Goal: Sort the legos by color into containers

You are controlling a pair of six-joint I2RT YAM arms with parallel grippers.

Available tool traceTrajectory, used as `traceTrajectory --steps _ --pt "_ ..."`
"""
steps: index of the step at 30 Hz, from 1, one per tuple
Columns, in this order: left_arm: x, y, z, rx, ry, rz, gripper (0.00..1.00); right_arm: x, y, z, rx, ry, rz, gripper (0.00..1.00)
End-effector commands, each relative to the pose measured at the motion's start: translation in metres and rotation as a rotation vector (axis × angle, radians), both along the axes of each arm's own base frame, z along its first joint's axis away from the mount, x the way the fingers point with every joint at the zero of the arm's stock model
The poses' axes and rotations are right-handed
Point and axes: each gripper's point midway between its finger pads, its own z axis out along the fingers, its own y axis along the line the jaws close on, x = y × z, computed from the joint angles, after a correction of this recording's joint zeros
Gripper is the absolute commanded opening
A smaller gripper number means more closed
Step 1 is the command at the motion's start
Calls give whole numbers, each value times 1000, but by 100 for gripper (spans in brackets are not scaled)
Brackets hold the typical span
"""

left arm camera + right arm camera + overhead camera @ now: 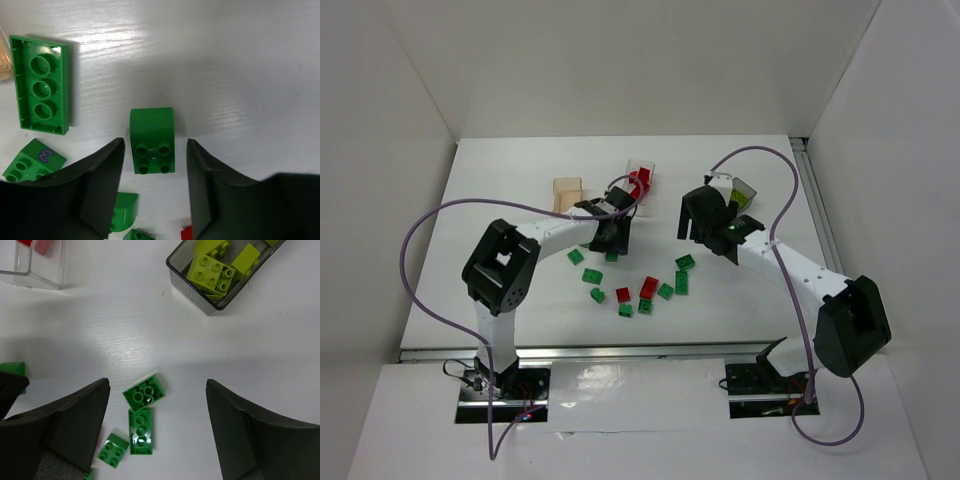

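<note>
**Left gripper [155, 142] open around a green brick; right gripper [156, 386] open and empty**

Landmark: clear box [642, 161], far-centre on the table [500, 190]. All positions are given from it.

- Clear box: holds red bricks [640, 182].
- Tan box [560, 195]: left of the clear box, at about the same depth. I cannot make out what is in it.
- Dark box [187, 285]: right of the clear box and well apart from it. It holds yellow-green bricks [214, 272].
- Left gripper: just on the near side of the clear box, a little to its left.
  - The fingers are spread, one on each side of a green curved brick [152, 127].
  - That brick lies flat on the table with four studs showing. A strip of bare table shows between it and each finger, so nothing is pinched.
  - A long green brick [42, 92] lies hollow side up in the same wrist view, apart from the curved one.
- Right gripper: right of the clear box and nearer the arm bases.
  - The fingers are wide apart with nothing between them.
  - On the table beneath lie an oblong green brick [145, 392] and a green two-by-four [141, 430], touching end to end.
- Loose bricks: all are on the near side of the clear box, scattered in a loose arc. Most are green, with two red loose bricks [649, 288] near the middle of the arc.
</note>
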Motion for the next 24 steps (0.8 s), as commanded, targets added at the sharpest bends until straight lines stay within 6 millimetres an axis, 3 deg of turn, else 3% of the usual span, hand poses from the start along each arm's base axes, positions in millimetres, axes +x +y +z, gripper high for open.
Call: traceTrajectory --steps 1,5,7,11,13,16,20,21,24 --pt "8 -2 4 5 -15 17 60 3 -6 6 -41 -15 -26 85" --pt "11 -2 18 -2 -40 21 41 4 -9 13 -46 -33 -40 85" --pt "15 -4 40 -21 -75 13 40 5 -8 20 -35 -49 -40 85" --pt "29 12 86 -80 -148 42 34 6 -8 28 -23 -67 -41 85" --pt "40 26 109 -102 -199 72 34 4 -9 30 -23 -67 -41 85" --pt "55 48 127 -83 -243 115 34 4 -9 30 -23 -67 -41 85" --pt "76 82 126 -40 -243 186 34 4 -9 30 -23 -67 -41 85" --pt "79 89 116 -21 -226 204 34 4 -7 29 -17 -63 -35 85" --pt "98 106 113 -25 -224 250 35 4 -7 29 -17 -63 -35 85"
